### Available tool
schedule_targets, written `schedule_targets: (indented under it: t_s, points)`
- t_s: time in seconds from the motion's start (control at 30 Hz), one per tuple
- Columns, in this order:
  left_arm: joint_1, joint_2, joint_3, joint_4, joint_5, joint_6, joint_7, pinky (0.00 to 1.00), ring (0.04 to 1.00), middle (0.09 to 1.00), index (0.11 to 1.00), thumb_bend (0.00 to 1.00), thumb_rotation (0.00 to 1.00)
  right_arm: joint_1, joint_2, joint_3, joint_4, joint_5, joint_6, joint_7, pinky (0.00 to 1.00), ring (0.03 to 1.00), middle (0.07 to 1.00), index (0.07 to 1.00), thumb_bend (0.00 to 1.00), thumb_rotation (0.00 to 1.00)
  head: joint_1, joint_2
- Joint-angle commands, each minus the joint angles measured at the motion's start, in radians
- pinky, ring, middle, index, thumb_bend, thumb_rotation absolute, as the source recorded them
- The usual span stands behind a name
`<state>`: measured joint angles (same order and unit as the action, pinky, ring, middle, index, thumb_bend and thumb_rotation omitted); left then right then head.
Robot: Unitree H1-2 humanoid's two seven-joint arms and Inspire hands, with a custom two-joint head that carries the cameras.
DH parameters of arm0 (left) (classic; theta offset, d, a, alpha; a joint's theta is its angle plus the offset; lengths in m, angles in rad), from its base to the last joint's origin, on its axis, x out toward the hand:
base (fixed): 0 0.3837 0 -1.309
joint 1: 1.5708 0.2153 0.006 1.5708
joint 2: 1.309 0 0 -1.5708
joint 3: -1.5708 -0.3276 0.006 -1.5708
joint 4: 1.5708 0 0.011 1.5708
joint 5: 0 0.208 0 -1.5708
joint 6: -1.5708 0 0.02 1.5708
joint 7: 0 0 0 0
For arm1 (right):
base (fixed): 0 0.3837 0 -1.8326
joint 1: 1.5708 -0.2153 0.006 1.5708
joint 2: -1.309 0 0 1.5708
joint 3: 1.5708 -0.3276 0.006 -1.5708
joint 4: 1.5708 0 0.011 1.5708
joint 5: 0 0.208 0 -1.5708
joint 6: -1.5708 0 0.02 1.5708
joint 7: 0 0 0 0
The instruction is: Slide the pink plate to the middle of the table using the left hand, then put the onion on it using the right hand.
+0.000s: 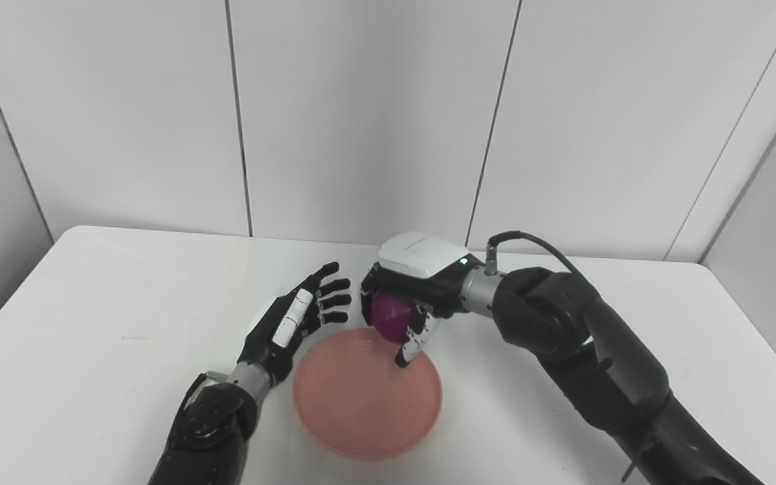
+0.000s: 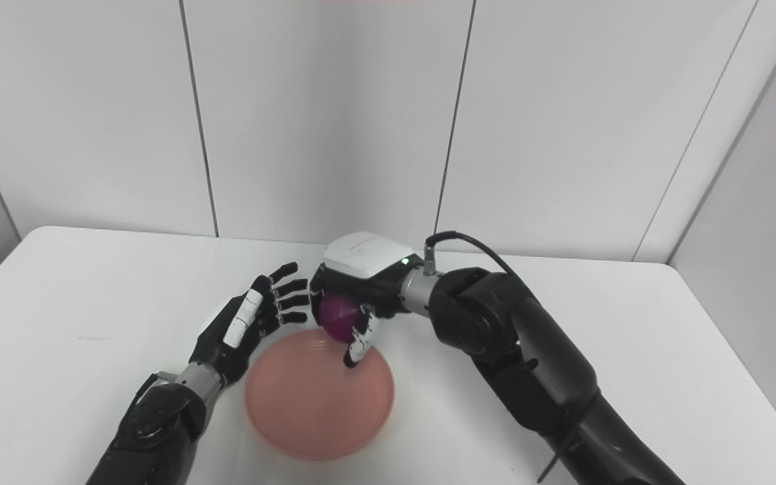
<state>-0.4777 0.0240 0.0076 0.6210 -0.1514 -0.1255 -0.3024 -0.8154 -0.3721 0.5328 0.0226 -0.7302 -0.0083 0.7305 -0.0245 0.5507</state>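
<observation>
The pink plate (image 1: 361, 404) lies flat on the white table (image 1: 91, 316), near its middle and close to the front. My right hand (image 1: 405, 296) is shut on the purple onion (image 1: 391, 316) and holds it just above the plate's far rim, thumb pointing down. In the right eye view the onion (image 2: 337, 315) shows under the hand (image 2: 354, 289) too. My left hand (image 1: 297, 316) is open, fingers spread, empty, just left of the plate's far-left rim and next to the right hand.
The table's far edge meets a white panelled wall (image 1: 361, 114). Bare tabletop lies to the far left and to the right of the right arm (image 1: 563, 323).
</observation>
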Motion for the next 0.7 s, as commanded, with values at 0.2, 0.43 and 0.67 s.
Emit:
schedule_targets:
  t_s: [0.2,0.43,0.67]
  points:
    - [0.104,-0.02,-0.016,0.068,-0.001,0.054,-0.005,0.73,0.8,0.84,0.87,0.85,0.87,0.013,-0.004,-0.007,0.027,-0.003,-0.176,-0.148,0.44,0.521,0.521,0.473,0.53,0.0,-0.001,0.002]
    - [0.1,-0.022,-0.019,0.079,0.001,0.049,-0.004,0.74,0.804,0.84,0.865,0.86,0.87,0.035,0.001,-0.012,0.043,-0.016,-0.253,-0.202,0.44,0.515,0.501,0.488,0.53,0.0,-0.002,0.002]
    - [0.096,-0.027,-0.021,0.099,0.002,0.036,-0.003,0.73,0.801,0.835,0.863,0.86,0.87,0.051,0.005,-0.015,0.045,-0.016,-0.279,-0.229,0.43,0.499,0.498,0.491,0.53,0.0,0.003,0.001]
